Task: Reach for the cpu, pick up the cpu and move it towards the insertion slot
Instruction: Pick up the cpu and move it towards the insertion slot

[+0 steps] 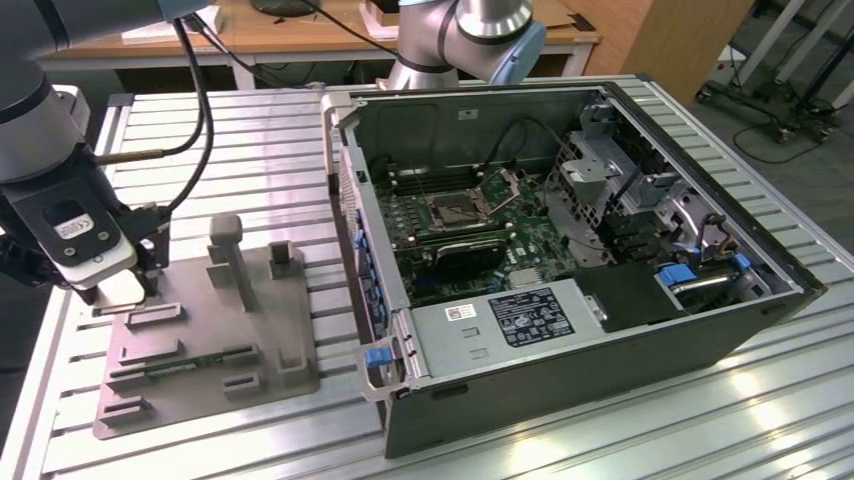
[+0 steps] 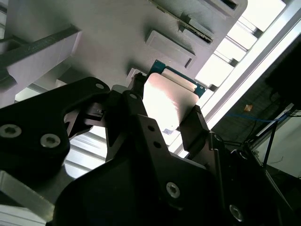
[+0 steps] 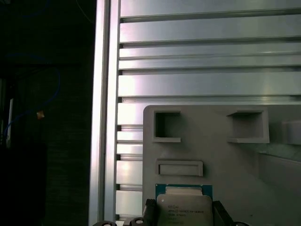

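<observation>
Silvery metal lid on thin green board: cpu (image 2: 170,96) looks light, stiff, flat, slick-topped, probably fragile underneath, so opposite edges are the safe hold. The gripper (image 2: 164,110) is clamped on it that way, dark fingers (image 2: 194,126) against two sides, at a corner of the matte grey tray (image 1: 187,400), well apart from the insertion slot (image 1: 461,210) in the open case (image 1: 561,390).

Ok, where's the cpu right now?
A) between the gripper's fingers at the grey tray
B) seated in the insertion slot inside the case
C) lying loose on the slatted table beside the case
A: in the second wrist view the cpu sits clamped between the fingers of the gripper, right over the grey tray. The exterior view shows the insertion slot well away, inside the case.
</observation>
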### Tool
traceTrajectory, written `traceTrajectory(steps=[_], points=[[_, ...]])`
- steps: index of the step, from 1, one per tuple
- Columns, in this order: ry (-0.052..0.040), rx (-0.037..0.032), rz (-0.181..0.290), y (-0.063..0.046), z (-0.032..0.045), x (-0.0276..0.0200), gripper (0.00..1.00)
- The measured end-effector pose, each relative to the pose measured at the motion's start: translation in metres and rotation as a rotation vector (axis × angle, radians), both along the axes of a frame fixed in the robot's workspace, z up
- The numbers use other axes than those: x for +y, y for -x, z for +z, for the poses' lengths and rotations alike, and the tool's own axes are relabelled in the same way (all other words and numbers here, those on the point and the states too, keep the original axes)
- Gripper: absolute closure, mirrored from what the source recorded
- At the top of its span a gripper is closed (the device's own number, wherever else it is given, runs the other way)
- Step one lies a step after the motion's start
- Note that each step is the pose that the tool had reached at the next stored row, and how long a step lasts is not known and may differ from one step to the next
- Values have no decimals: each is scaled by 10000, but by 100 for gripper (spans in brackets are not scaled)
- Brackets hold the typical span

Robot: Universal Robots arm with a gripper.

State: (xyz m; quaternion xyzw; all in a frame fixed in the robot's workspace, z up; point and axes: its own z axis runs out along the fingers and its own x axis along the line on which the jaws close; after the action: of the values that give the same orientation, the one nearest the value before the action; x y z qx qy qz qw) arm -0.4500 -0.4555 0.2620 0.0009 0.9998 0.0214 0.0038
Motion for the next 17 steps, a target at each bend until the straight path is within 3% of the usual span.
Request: traceTrajectory(steps=[17], points=[[1, 2, 0, 0, 38, 0, 46]])
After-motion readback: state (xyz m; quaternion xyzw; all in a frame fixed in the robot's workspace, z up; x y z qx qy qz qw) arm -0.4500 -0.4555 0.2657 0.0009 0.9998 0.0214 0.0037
